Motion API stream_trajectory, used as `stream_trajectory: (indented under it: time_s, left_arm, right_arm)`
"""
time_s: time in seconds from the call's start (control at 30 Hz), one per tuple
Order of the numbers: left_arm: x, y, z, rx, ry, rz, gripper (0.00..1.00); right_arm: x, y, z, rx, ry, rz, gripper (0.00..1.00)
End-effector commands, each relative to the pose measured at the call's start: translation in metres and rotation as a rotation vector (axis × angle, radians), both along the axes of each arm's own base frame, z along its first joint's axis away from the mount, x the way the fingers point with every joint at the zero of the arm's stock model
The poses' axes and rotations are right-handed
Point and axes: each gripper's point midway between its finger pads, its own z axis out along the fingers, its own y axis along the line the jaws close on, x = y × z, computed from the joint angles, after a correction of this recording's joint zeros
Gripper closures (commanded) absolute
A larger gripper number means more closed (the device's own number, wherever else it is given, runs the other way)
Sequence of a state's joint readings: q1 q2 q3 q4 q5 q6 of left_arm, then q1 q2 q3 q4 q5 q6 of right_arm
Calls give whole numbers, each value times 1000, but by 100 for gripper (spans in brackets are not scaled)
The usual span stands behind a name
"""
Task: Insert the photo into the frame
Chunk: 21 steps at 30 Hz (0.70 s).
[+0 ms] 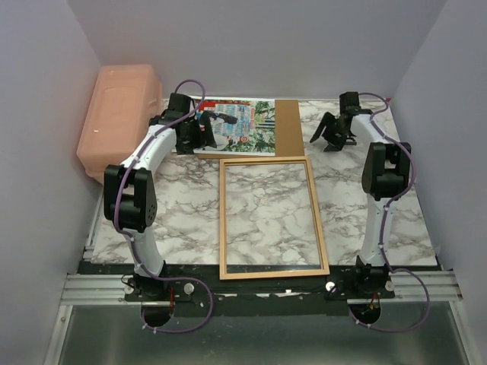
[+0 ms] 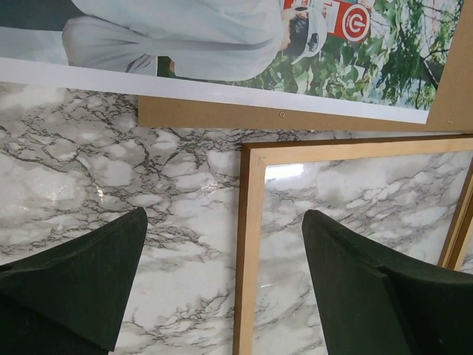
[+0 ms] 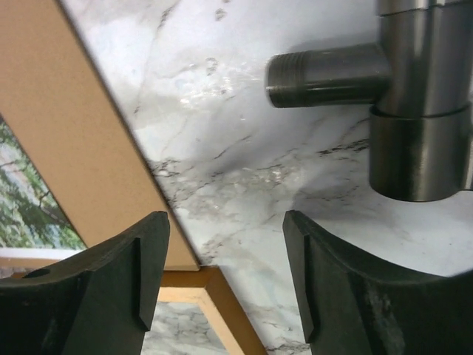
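Left gripper (image 2: 222, 274) first: its two dark fingers (image 2: 74, 281) stand wide apart and hold nothing. Between them I see only the marble table (image 2: 89, 185) and the left rail of the frame (image 2: 247, 244). Just beyond lies the photo (image 2: 222, 44), flat on a brown board (image 2: 214, 115) at the far side of the table. My right gripper (image 3: 225, 274) is also spread, with nothing inside, and it hangs over bare marble beside the right edge of the same board. The frame lies flat and empty, just beside the board on the near side. I judge that the step in hand is the reach for the photo, which is not yet picked up. The next move, I think, needs one finger under a thin edge of the print, perhaps where it sticks out past the board, and then a gentle close so the paper does not bend.
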<state>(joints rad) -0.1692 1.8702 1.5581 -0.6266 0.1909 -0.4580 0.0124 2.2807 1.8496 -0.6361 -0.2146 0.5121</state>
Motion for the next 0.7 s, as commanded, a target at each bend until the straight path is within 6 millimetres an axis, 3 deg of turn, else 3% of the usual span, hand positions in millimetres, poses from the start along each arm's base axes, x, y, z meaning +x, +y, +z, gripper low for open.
stream_trajectory:
  time_s: [0.0,0.23,0.4,0.67]
  left_arm:
    - [-1,-1,20,-21,-64,-18,11]
    - [-11,-1,12,-25,-48,-27,11]
    - [-18,-1,1,-26,-28,-32,11]
    - [-6,1,-20,-3,16,-6,11]
  right_arm:
    - [-3,21,-2,29,60,84,28]
    - [-8,52,-16,74,85,131,31]
    - [-17,63,-30,140,128,134,34]
    - [-7,57,-10,97,62,106,34]
